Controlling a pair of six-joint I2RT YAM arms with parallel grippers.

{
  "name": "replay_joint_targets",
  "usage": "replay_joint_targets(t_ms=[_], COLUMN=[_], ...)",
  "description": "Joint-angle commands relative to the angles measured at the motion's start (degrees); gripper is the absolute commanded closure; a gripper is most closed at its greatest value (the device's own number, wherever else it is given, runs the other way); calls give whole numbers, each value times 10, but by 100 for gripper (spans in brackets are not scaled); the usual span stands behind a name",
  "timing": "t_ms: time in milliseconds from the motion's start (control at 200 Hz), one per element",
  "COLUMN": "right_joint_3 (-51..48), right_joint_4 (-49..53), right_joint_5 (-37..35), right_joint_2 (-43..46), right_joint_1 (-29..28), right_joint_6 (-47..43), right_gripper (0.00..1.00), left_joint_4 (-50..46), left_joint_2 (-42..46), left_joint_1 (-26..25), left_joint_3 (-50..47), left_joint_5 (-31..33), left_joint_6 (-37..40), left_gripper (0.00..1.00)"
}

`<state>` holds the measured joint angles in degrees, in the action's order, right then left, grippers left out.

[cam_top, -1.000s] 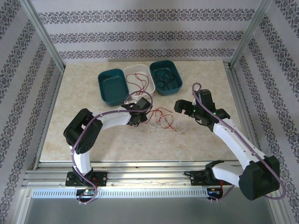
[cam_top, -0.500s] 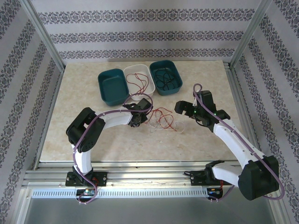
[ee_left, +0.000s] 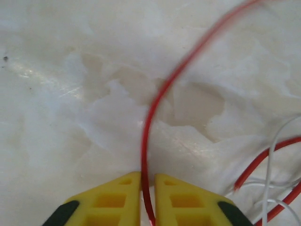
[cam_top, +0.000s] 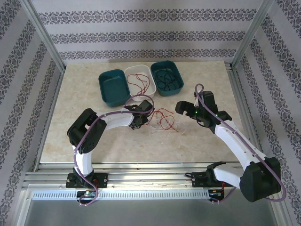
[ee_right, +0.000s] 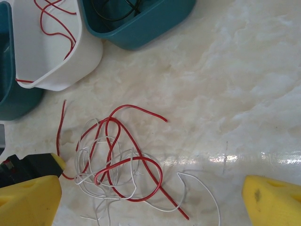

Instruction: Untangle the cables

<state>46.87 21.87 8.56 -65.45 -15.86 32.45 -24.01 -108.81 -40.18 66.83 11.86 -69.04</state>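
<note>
Glossy, cream, marble-patterned table (cam_top: 104, 145) carries the cables (cam_top: 164, 121): hair-thin red and white loops tangled near its middle, spread left to right. The left end effector (ee_left: 147, 183), yellow tips pinched narrow, grips one red strand (ee_left: 157, 103) that arcs away from it. The right end effector (cam_top: 180, 108) gapes wide just right of the tangle.

- Table (cam_top: 104, 145): pale marbled top, centre of the top view.
- Left teal bin (cam_top: 113, 89): upper centre, against the white bin's left side.
- White bin (cam_top: 136, 69): between the two teal bins.
- Right teal bin (cam_top: 165, 92): against the white bin's right side.
- Wallpaper panels (cam_top: 141, 35): striped floral pattern, at left, back and right.
- Aluminium rail (cam_top: 150, 176): along the bottom edge.
</note>
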Motion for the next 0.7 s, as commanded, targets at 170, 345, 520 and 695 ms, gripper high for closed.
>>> replay_joint_targets(t_ms=[170,345,520,695], right_joint_3=[-9,-4,-6,-16], right_joint_4=[-14,-26,-43,-70], right_joint_5=[6,16,24,42], right_joint_2=[6,-7,-14,-22], right_joint_1=[5,-3,-11,-13], right_joint_6=[4,0,-1,4], right_gripper=[2,2,2,2], left_joint_4=[17,109,254,300], left_joint_2=[24,98,193,245], left_joint_1=[-44,-101,-105,-105], left_joint_3=[42,35,-25,-24], left_joint_5=[3,76,-2,-102], left_joint_6=[154,361,482,532], left_gripper=[100,100,100,100])
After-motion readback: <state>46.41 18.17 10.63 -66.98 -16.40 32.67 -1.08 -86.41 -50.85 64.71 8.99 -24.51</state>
